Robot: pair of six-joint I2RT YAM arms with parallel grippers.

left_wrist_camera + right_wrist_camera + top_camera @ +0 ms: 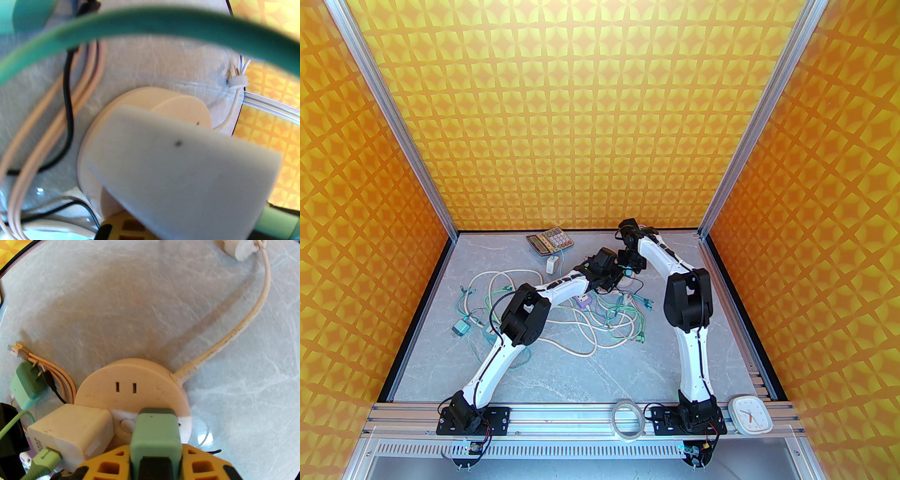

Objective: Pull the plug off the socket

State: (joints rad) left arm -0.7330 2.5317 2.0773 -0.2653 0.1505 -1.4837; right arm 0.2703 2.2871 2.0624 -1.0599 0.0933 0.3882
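Observation:
The round cream socket [131, 378] lies flat on the grey table. A green plug [154, 429] stands in its near side, and my right gripper [155, 460] is shut on it, a yellow finger [110, 460] on each side. A white cube adapter [72, 427] with a green cable sits in the socket to its left. In the left wrist view that adapter [187, 175] looms in front of the socket [173, 103], hiding most of my left fingers [121, 225]. From above, the left gripper [613, 281] and right gripper [630, 270] meet over the socket.
A tangle of cream and green cables [581, 328] spreads around the left arm. A calculator [550, 240] and white charger [553, 266] lie at the back. A loose green adapter [25, 385] rests left of the socket. A tape roll [628, 418] and clock [751, 414] sit on the front rail.

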